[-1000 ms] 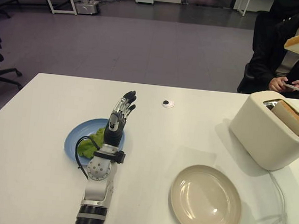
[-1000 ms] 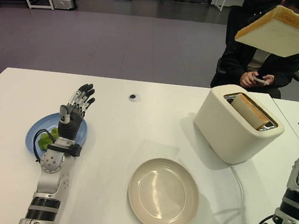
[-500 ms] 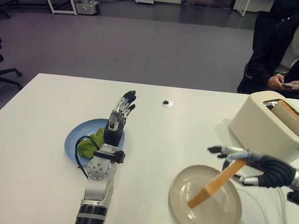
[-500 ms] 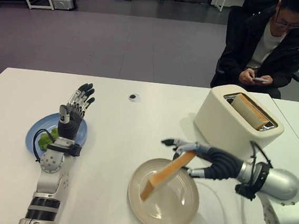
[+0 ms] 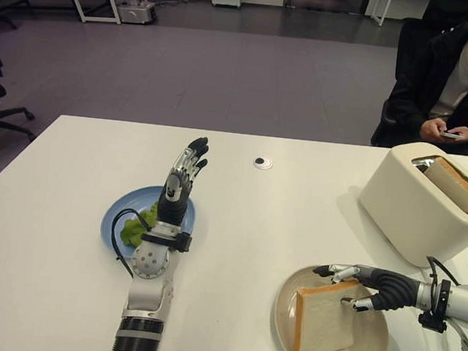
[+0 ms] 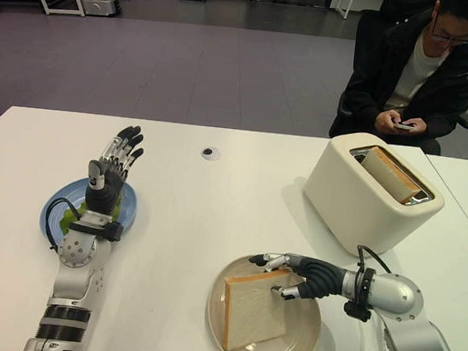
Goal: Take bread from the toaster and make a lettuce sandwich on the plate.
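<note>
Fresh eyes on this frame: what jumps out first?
The right hand grips a bread slice by its corner on the beige plate, front right. Behind it the toaster holds a second slice; the left hand stands open over the blue plate with lettuce.

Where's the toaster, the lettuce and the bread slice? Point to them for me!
toaster (image 6: 355, 205), right eye view, on its cream side wall.
lettuce (image 5: 136, 231), left eye view, on the middle of the green leaves.
bread slice (image 6: 250, 311), right eye view, on its flat pale face.
</note>
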